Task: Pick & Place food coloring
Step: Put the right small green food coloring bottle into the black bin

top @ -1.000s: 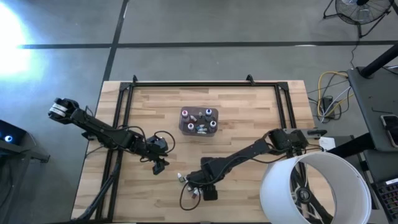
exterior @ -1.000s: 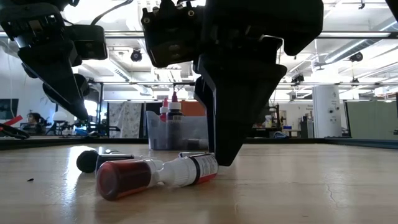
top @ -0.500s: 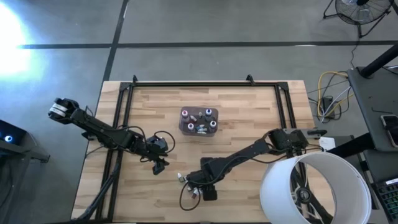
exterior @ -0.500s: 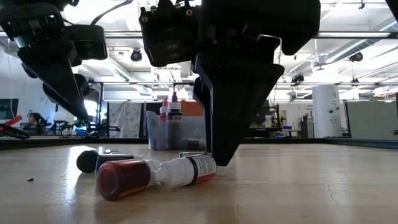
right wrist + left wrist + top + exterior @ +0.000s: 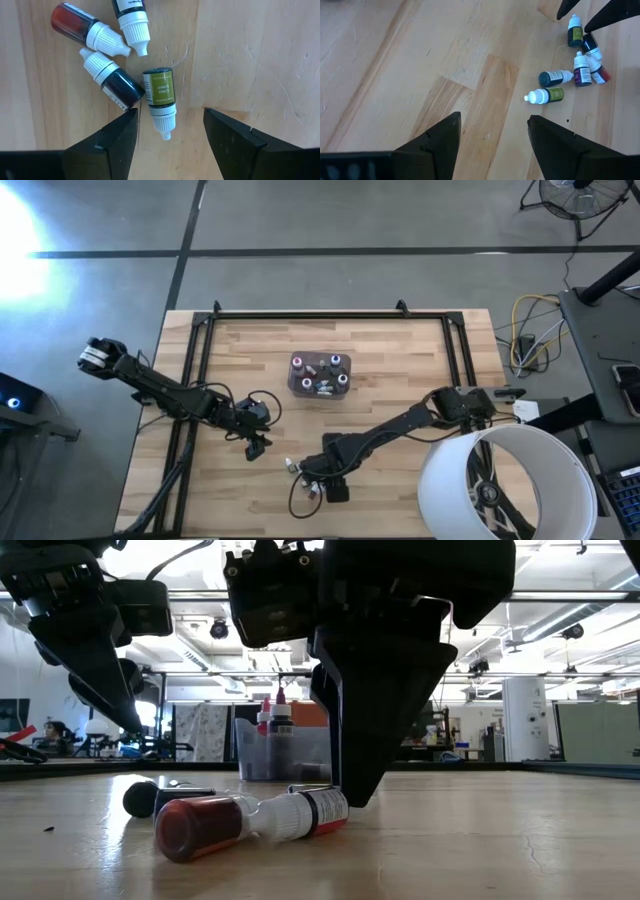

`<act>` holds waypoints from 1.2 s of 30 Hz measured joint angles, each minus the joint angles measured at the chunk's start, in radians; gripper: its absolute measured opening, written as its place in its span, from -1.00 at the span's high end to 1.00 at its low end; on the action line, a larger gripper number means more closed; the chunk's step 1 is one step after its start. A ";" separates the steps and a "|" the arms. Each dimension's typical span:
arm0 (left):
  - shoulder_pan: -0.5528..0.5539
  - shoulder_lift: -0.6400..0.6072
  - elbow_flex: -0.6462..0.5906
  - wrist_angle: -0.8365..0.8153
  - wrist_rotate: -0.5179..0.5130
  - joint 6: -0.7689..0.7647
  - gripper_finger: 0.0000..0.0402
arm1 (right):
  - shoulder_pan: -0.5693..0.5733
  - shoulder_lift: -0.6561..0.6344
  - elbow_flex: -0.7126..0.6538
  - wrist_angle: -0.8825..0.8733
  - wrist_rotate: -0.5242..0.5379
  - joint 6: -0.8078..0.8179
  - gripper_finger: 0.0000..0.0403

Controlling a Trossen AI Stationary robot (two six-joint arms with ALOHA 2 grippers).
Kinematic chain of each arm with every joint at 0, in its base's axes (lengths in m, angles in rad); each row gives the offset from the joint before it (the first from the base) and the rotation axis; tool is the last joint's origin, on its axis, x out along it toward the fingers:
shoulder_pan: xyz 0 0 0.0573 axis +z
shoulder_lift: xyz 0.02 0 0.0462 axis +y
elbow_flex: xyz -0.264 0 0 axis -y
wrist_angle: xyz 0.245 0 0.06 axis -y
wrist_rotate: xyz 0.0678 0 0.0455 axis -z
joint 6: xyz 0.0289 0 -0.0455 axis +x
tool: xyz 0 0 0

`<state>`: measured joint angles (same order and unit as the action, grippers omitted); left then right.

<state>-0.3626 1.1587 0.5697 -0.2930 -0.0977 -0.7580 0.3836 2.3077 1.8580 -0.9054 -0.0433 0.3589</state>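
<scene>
Wooden tabletop (image 5: 400,380), loose food coloring bottles clustered near its front edge, under the right gripper (image 5: 170,145). In the right wrist view we see its two fingers spread wide and empty, with the green-labelled bottle (image 5: 160,97) lying flat just ahead of the gap. That bottle's long axis runs roughly along the reach of the fingers, white cap and nozzle toward the gripper, so the jaws would close across its width. We judge only a short push forward and down is needed. Risk: a dark bottle (image 5: 117,85) touches its side, and a red one (image 5: 82,27) and another white-capped one (image 5: 134,17) lie close, so a finger could nudge a neighbour.

Left gripper (image 5: 492,145) is also wide apart and holding nothing, farther from the cluster (image 5: 575,62), which it sees well ahead; we take the right arm as the nearer one. Grey tub (image 5: 320,375) mid-table already holds several bottles, well apart from the cluster.
</scene>
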 joint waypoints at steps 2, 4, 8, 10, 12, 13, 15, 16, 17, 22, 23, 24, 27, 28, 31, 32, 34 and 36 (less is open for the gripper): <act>0.000 0.000 0.000 0.000 0.000 0.000 -0.03 | 0.000 0.000 0.000 0.001 0.000 0.000 -0.09; 0.001 0.000 0.000 0.000 0.000 0.000 -0.03 | 0.000 0.000 0.000 0.002 0.000 0.000 -0.09; 0.001 0.000 0.000 0.000 0.000 0.000 -0.03 | 0.000 0.000 0.000 0.004 -0.001 0.000 -0.09; 0.001 0.000 0.000 0.000 0.000 0.000 -0.03 | 0.000 0.000 0.000 0.004 -0.001 0.000 -0.09; 0.001 0.000 0.000 0.000 0.000 0.000 -0.03 | 0.000 0.000 0.000 0.004 -0.001 0.000 -0.09; 0.001 0.000 0.000 0.000 0.000 0.000 -0.03 | 0.000 0.000 0.000 0.005 -0.001 0.000 -0.09; 0.000 0.000 0.000 0.000 0.000 0.000 -0.03 | 0.000 0.000 0.000 0.005 -0.001 0.000 -0.09; 0.000 0.000 0.000 0.000 0.000 0.000 -0.03 | 0.000 0.000 0.000 0.005 -0.002 0.000 -0.09; 0.000 0.000 0.000 0.000 0.000 0.000 -0.03 | 0.000 0.000 0.000 0.005 -0.004 0.000 -0.09; 0.000 0.000 0.000 0.000 0.000 0.000 -0.03 | 0.001 0.000 -0.012 0.007 -0.007 0.006 -0.09; 0.000 0.000 0.000 0.000 0.000 -0.001 -0.03 | 0.001 0.000 -0.014 0.007 -0.007 0.008 -0.09; 0.000 0.000 0.000 0.000 0.000 -0.001 -0.03 | 0.000 0.000 -0.017 0.008 -0.007 0.008 -0.09; 0.000 0.000 0.000 0.000 0.000 -0.001 -0.03 | 0.000 0.000 -0.018 0.013 -0.007 0.008 -0.09; 0.000 0.000 0.000 0.000 0.000 0.000 -0.03 | 0.000 0.000 -0.018 0.017 -0.007 0.008 -0.09; 0.000 0.000 0.000 0.000 0.000 0.000 -0.03 | 0.000 0.000 -0.024 0.037 -0.007 0.007 -0.09; 0.000 0.000 0.000 0.000 0.000 0.002 -0.03 | 0.000 0.000 -0.029 0.044 -0.007 0.007 -0.09; 0.000 0.000 0.000 0.000 0.000 0.002 -0.03 | 0.000 0.000 -0.036 0.052 -0.007 0.008 -0.09; 0.000 0.000 0.000 0.000 0.000 0.002 -0.03 | 0.000 0.000 -0.041 0.055 -0.006 0.007 -0.09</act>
<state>-0.3622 1.1587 0.5697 -0.2930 -0.0977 -0.7555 0.3836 2.3079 1.8172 -0.8504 -0.0498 0.3662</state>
